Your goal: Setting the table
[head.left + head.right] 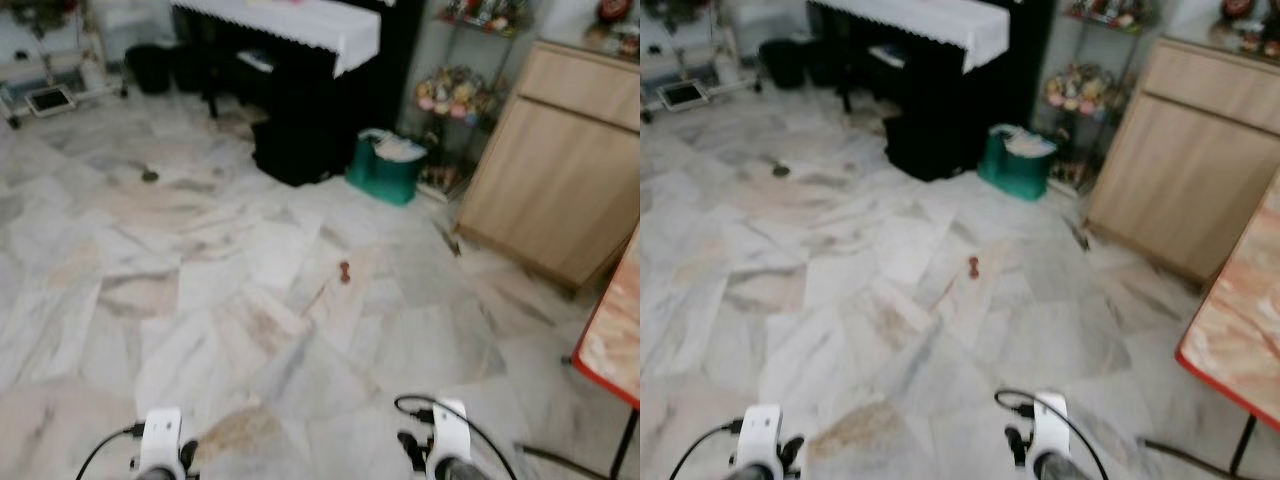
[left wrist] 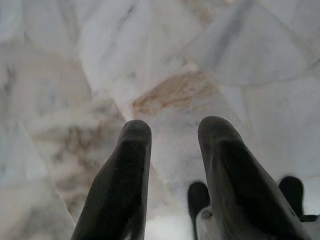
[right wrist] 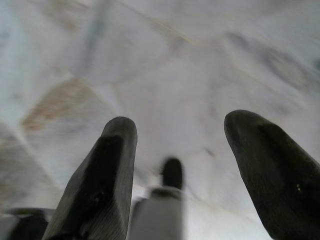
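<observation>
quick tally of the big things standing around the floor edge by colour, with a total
black: 1, piano under a white cloth
green: 1, bag
light wood: 1, cabinet
red-edged: 1, table
total: 4
Both grippers, left and right, hang open above the marble floor, holding nothing.

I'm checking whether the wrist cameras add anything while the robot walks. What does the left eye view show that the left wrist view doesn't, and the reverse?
The left eye view takes in the room: a black piano with a white cloth, a green bag, a wooden cabinet, a red-edged table at the right, and a small red-brown object on the floor. The left wrist view gives a close look at the left gripper, open and empty. Both show the marble floor.
</observation>
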{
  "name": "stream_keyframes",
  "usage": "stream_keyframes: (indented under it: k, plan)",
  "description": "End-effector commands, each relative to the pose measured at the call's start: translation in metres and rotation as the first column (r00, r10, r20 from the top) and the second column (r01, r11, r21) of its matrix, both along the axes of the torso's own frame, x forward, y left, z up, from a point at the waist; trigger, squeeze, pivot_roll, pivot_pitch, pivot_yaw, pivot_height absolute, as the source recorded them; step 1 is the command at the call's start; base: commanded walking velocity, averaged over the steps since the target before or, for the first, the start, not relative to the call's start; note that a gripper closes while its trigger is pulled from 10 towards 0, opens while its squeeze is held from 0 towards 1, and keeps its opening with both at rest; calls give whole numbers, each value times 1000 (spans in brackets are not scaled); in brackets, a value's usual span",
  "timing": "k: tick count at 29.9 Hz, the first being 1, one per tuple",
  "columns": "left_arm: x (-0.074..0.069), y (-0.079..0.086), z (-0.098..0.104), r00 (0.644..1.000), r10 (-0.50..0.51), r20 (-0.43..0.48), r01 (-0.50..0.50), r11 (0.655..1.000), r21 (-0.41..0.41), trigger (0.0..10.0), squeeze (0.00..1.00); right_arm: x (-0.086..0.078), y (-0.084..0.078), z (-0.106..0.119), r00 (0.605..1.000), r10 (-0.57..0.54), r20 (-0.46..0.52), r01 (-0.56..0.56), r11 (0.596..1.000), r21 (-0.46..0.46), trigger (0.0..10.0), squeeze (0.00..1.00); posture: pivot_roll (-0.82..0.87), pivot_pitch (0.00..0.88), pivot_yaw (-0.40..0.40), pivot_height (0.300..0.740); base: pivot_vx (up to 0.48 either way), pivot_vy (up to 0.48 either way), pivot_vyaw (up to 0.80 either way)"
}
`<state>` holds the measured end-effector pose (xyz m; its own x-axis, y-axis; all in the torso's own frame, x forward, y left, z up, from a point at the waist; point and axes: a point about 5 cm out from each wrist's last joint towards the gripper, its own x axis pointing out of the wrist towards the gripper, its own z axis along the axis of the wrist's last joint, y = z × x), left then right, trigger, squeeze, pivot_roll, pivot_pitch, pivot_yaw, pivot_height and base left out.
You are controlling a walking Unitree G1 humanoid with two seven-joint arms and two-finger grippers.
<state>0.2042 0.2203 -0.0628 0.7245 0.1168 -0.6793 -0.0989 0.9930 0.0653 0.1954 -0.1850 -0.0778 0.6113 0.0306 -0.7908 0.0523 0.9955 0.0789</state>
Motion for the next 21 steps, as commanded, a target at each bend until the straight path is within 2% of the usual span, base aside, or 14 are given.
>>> stream_keyframes:
  k: [1, 21]
  plan:
    - [-2, 0, -1, 1000, -3, -12, 3, 1000, 1, 10000, 0, 2, 0, 1, 1000, 1, 6, -1, 1000, -1, 10000, 0, 35, 0, 2, 740, 0, 0, -781]
    - [-4, -2, -3, 1000, -17, -22, 17, 1000, 1, 10000, 0, -6, 2, -4, 1000, 10, -22, -10, 1000, -3, 10000, 0, 27, 0, 8, 740, 0, 0, -783]
